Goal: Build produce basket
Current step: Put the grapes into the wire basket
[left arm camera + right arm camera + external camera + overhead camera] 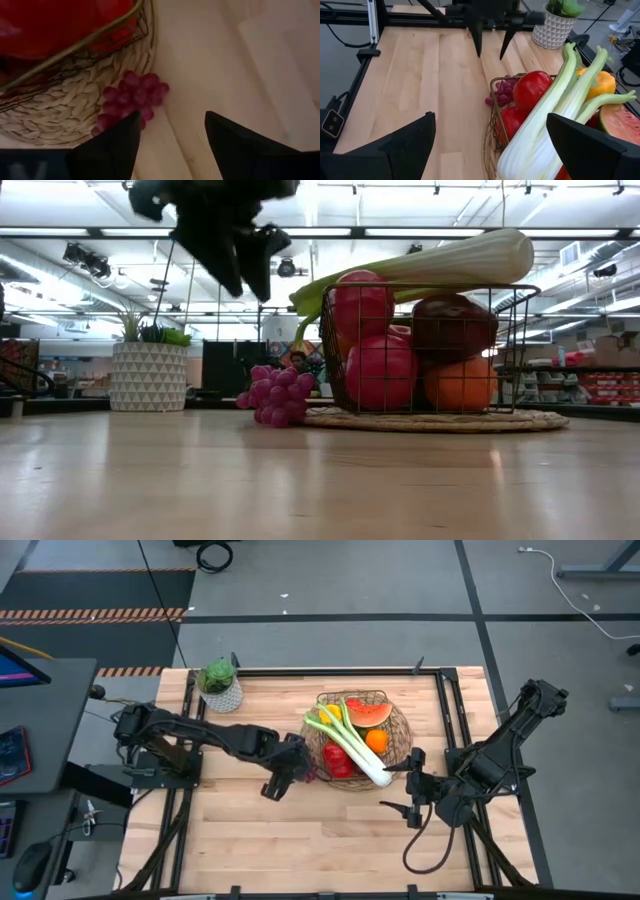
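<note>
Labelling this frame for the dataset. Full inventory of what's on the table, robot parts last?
basket: one, tan wire, on a round woven mat, right of the table's middle.
celery: one, green and white, lying across the basket's top.
apples: at least two, red, in the basket.
orange: one, orange, in the basket.
watermelon slice: one, red with green rind, in the basket.
yellow pepper: one, in the basket under the celery's green end.
grapes: one purple bunch, on the table against the mat's edge, outside the basket.
potted plant: one, green in a white pot, far left corner.
left claw: open, raised above the table beside the grapes.
right claw: open, empty, right of the basket.
</note>
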`<act>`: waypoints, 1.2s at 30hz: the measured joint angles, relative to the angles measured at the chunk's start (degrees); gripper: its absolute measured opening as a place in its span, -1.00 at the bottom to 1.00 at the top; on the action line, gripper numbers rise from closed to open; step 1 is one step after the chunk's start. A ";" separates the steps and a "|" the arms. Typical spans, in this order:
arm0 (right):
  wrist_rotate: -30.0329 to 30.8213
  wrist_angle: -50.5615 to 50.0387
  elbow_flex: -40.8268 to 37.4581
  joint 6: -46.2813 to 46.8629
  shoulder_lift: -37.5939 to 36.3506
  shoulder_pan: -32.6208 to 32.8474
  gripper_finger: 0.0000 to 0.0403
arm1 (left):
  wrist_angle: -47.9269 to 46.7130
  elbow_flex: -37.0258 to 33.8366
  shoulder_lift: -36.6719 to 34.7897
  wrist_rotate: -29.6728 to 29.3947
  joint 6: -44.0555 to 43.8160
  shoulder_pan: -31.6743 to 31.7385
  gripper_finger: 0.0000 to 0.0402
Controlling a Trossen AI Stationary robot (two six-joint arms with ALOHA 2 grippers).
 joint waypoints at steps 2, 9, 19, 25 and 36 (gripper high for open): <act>0.20 0.37 0.00 -0.32 0.00 -0.04 0.91 | 2.66 -2.33 -0.02 -1.13 0.58 0.02 0.12; 0.39 2.27 0.00 -2.36 0.00 -0.04 0.91 | 6.98 -7.09 0.00 -7.44 2.73 0.15 0.13; 0.39 2.29 0.00 -2.43 0.00 -0.04 0.91 | 15.91 -9.73 0.73 -7.93 3.97 0.53 0.68; 0.37 2.45 0.00 -2.43 0.00 -0.28 0.91 | 15.68 -9.75 4.29 -8.13 7.96 1.94 0.87; 0.31 2.53 0.00 -2.43 0.00 -0.28 0.91 | 17.61 -9.75 10.15 -16.06 20.75 2.58 0.88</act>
